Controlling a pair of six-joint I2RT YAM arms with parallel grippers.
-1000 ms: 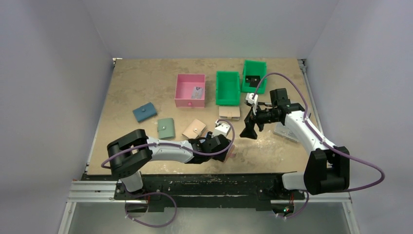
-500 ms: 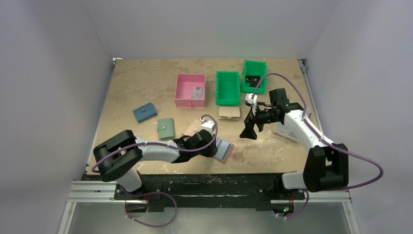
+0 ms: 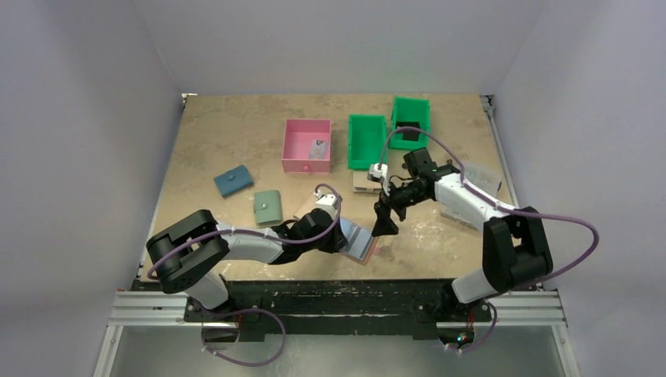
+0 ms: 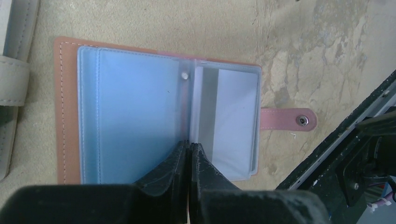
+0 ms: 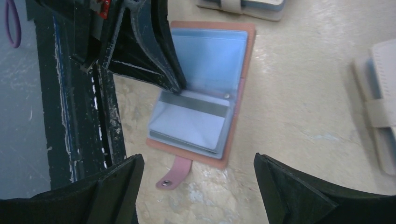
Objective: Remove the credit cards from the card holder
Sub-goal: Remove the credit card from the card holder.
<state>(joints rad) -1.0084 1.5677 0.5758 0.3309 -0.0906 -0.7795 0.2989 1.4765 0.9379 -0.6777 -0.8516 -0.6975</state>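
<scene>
Terracotta leather fold-over card holder (image 4: 135, 107) lies open flat on the table (image 4: 289, 42) by its front edge, with a pale grey plastic card (image 4: 229, 112) in a slick, floppy clear sleeve. The card looks light and stiff, so I'd pinch it at the sleeve mouth. Versus a second ago, the left end effector (image 4: 188, 154) has pressed together at the fold, and the right end effector (image 5: 196, 161), spread wide, swung in above.

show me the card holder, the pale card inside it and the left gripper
card holder (image 4: 135, 112), left wrist view, on its empty light blue leaf
pale card (image 4: 233, 116), left wrist view, on its face beside the grey stripe
left gripper (image 4: 189, 145), left wrist view, where its shut fingertips meet
</scene>
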